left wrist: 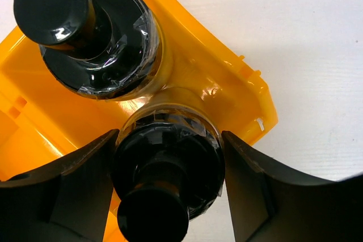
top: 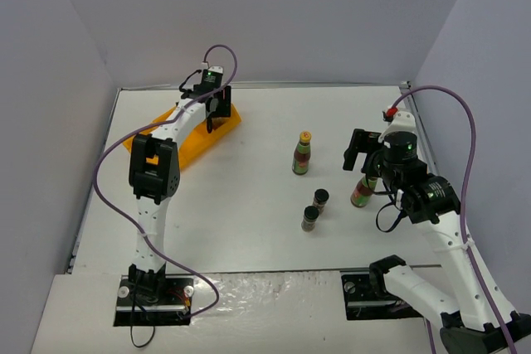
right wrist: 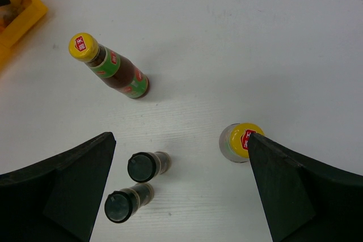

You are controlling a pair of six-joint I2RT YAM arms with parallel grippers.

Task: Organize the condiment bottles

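Note:
My left gripper is over the far end of the orange tray. In the left wrist view its jaws press both sides of a wide black-lidded jar standing in the tray. The second wide jar stands in the tray just behind it. My right gripper is open and empty above the table. One yellow-capped sauce bottle stands right at its right fingertip and also shows in the top view. The other sauce bottle stands further left. Two black-capped spice jars stand together nearer to me.
In the right wrist view the spice jars sit by the left finger, the other sauce bottle is beyond them, and a tray corner shows top left. Grey walls enclose the white table.

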